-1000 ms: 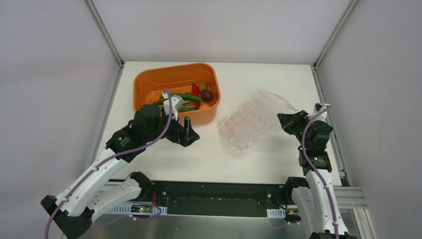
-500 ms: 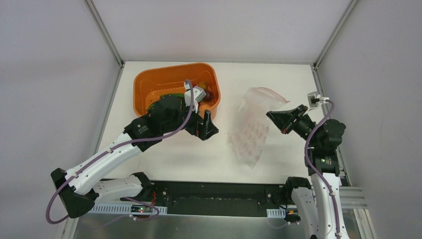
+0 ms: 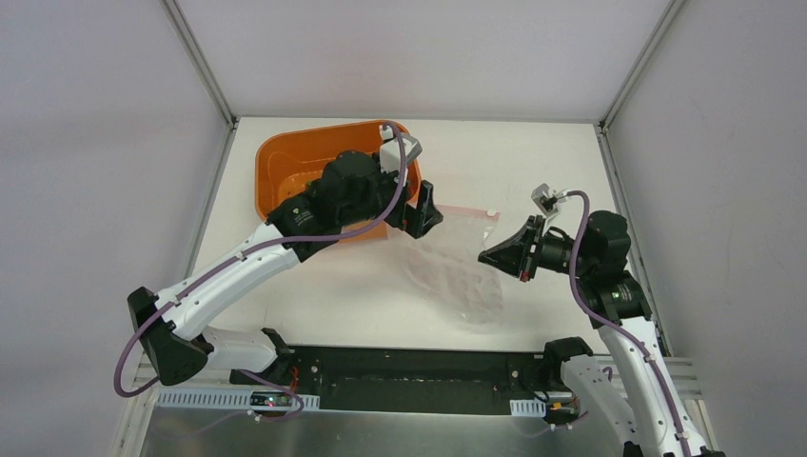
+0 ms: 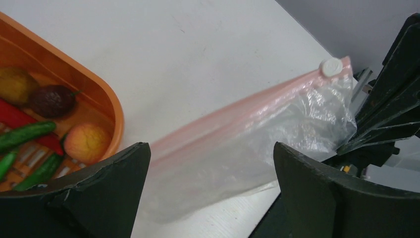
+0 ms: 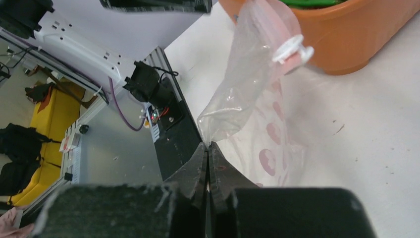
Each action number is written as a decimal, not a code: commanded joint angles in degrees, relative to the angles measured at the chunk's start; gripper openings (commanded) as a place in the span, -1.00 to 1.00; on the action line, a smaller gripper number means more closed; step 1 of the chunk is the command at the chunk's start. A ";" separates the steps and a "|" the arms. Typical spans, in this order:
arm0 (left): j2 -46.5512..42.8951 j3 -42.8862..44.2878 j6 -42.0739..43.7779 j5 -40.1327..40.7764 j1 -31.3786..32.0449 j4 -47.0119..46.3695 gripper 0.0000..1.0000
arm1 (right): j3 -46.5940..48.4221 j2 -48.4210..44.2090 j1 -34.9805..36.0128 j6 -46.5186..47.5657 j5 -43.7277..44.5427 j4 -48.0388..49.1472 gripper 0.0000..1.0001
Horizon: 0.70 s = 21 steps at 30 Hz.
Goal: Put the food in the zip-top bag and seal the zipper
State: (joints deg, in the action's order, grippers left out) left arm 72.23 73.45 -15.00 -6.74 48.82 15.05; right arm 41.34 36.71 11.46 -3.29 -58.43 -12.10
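Right fingers pinching the bag, left fingers wide at its mouth.

Right fingers (image 5: 208, 157) are pressed together on a fold of the zip-top bag (image 5: 247, 79), holding that end off the worktop (image 3: 571, 152). Left fingers (image 4: 99, 183) are spread and empty, either side of the pink zipper (image 4: 237, 106), with the white slider (image 4: 331, 66) at its far end. The food (image 4: 25, 136) all lies in the orange tub (image 3: 285, 162); none is bagged. The step is likely opening the mouth, though I can't tell if it is already unzipped. The left should close on one lip only, clear of the slider, while the right grip stays firm. The film is thin, so it may slip or both layers may get caught.
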 commanded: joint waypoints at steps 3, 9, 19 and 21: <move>-4.08 4.11 13.23 -0.62 0.48 3.64 0.98 | 2.83 1.35 3.84 6.36 1.28 -5.66 -1.00; -2.93 7.65 21.65 -9.75 0.49 12.80 0.98 | 3.07 1.53 5.97 7.07 3.99 -6.52 -1.00; -8.13 -0.15 21.19 -18.18 0.49 14.94 0.93 | 2.48 1.64 6.25 5.65 7.35 -5.49 -1.00; -7.63 -1.09 20.50 -16.68 0.49 14.77 0.93 | 1.97 1.38 6.26 5.35 6.41 -4.63 -1.00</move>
State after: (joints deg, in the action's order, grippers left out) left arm 65.60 74.08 5.13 -22.52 48.82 30.11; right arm 41.85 38.57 17.32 2.00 -51.46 -18.87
